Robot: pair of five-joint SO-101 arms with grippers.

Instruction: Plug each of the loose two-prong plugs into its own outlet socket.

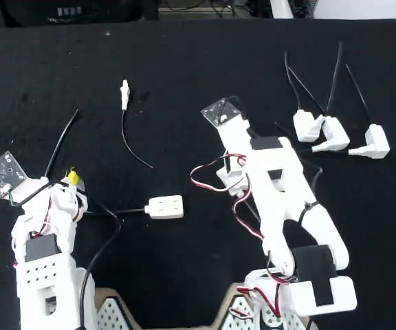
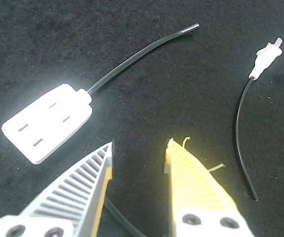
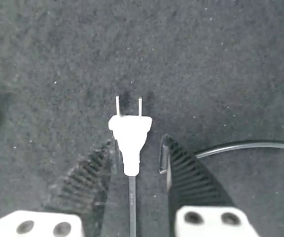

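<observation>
The white outlet strip (image 1: 165,206) lies mid-table on a black cord; a second one lies just beyond my left gripper (image 2: 140,144), with several slots facing up. The left gripper (image 1: 72,180) is open and holds nothing. A loose two-prong plug (image 1: 124,93) on a short black cord lies farther back, also seen as the plug (image 2: 266,57). My right gripper (image 3: 137,143) is open, its fingers on either side of another white plug (image 3: 130,134) with small gaps, prongs pointing away. The right gripper (image 1: 229,180) is right of the strip.
Three white angled plugs (image 1: 334,134) with black cords lie at the back right. A black cord (image 3: 245,145) runs beside the right gripper. The tabletop is black cloth (image 1: 184,55); both arm bases stand at its front edge.
</observation>
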